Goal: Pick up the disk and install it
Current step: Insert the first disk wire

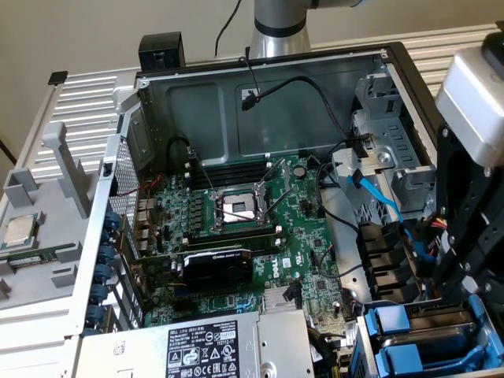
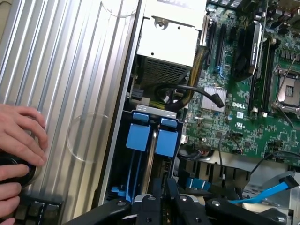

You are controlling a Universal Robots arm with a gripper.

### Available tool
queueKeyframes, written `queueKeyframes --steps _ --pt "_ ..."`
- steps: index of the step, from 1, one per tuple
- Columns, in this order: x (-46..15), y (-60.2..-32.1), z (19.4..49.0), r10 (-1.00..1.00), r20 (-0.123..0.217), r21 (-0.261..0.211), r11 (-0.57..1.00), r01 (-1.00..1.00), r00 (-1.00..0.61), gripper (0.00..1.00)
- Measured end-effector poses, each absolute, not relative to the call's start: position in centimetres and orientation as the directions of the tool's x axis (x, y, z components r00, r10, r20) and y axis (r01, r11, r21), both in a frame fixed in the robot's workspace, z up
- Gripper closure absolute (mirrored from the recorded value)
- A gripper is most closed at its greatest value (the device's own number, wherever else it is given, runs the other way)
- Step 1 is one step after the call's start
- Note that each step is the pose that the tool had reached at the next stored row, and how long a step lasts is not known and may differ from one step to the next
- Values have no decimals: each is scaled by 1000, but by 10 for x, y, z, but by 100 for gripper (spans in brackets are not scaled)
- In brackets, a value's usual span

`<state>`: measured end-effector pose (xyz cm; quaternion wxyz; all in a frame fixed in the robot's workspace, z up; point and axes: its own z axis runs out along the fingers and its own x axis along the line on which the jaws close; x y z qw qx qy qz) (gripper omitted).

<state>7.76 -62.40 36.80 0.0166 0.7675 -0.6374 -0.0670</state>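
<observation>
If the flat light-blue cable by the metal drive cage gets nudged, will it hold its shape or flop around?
Probably floppy yet springy: the flat light-blue cable hangs in a loose curve rather than lying straight. It looks light, being thin. One end seems free, so a push would likely swing it aside rather than drag anything.

Plain beige wall [image 1: 79, 31] behind a ribbed silver-grey metal tabletop [image 2: 61, 61], under even light.

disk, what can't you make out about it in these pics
- Disk: wrist view, two blue frames in the bay show mainly their tabs; which holds it, and its label, are hidden.
- Bay's near end: wrist view, covered by the gripper.
- Exterior view: bay cut off at the picture's corner.
</observation>
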Motion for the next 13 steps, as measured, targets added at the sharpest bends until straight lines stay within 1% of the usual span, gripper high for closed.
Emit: queueKeyframes --steps 6,13 --pt "78 -611 369 -984 -12 124 -179 -976 178 84" --pt "78 -599 369 -983 33 133 -173 -976 179 84"
